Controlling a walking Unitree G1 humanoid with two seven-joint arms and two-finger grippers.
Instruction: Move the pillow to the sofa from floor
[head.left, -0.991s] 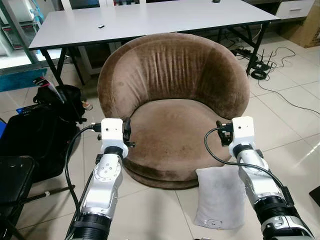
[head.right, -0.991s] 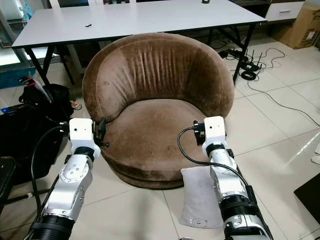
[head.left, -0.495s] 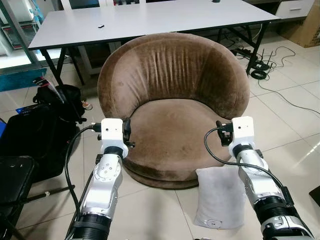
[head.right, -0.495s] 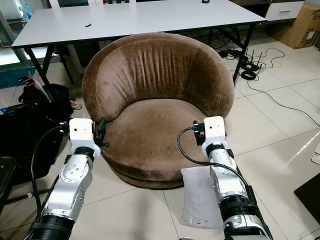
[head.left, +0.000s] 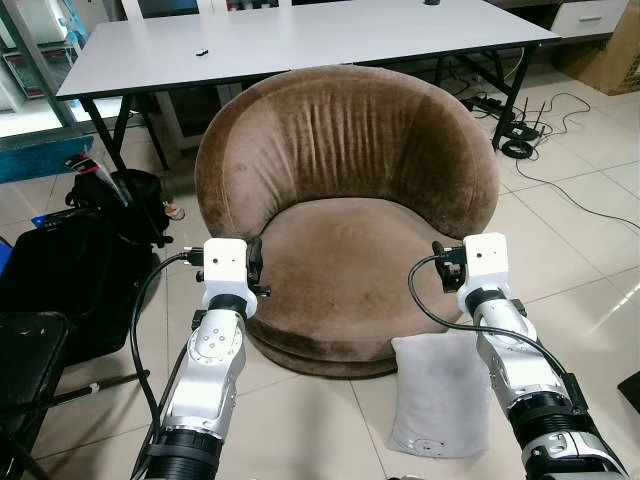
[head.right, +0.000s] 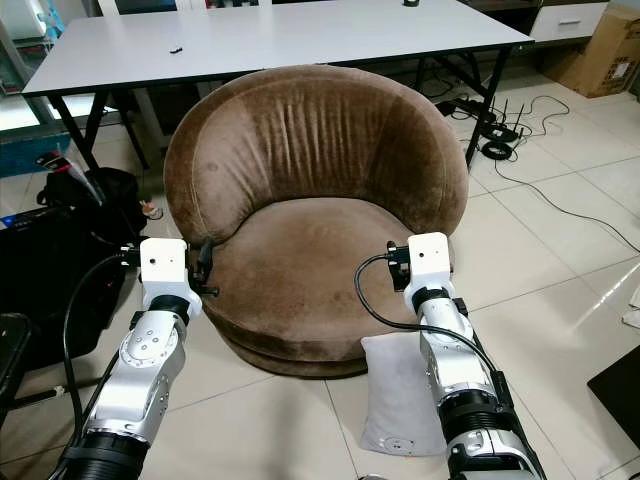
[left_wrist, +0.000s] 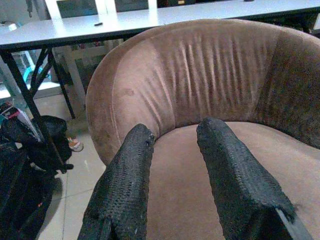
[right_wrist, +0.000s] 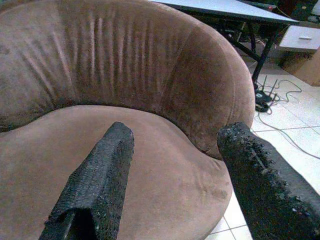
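While the pillow (head.left: 440, 392) lies on the floor (head.left: 300, 420) at lower right, both tools, left tool (left_wrist: 175, 150) and right tool (right_wrist: 175, 145), hover open, empty, facing the sofa (head.left: 345, 190), seemingly poised for pickup.

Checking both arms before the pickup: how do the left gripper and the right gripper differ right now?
The left gripper holds its black fingers open with a narrower gap; the right gripper spreads its fingers wider. The left gripper hovers at the left edge of the round brown plush sofa, over the tiled floor; the right gripper's arm passes over the pale grey pillow lying on the floor. Both are empty and point toward the sofa seat.
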